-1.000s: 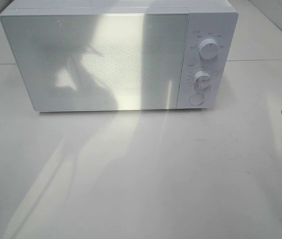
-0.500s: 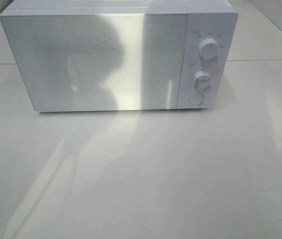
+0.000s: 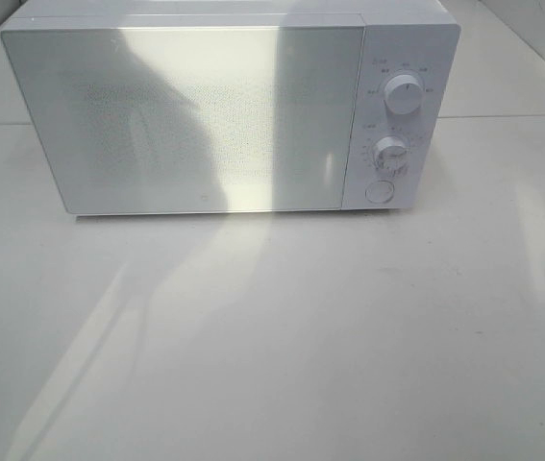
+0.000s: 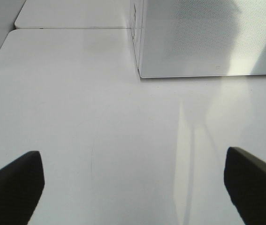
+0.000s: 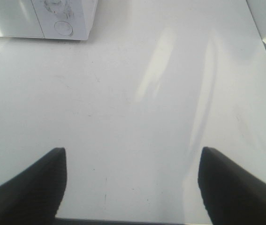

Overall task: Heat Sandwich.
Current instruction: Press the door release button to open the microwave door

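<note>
White table (image 3: 272, 336) bears shut microwave (image 3: 195, 115); left pincer (image 4: 133, 154), right pincer (image 5: 133, 152) spread

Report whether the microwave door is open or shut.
Shut: the white microwave's flat speckled door lies flush beside its dial panel.

Microwave (image 3: 234, 110) on table (image 3: 272, 336), toward the back. Door (image 3: 185, 120) on left of its front; on right, upper knob (image 3: 404, 94) over lower knob (image 3: 389, 154), w/ button (image 3: 379, 190) beneath.
</note>
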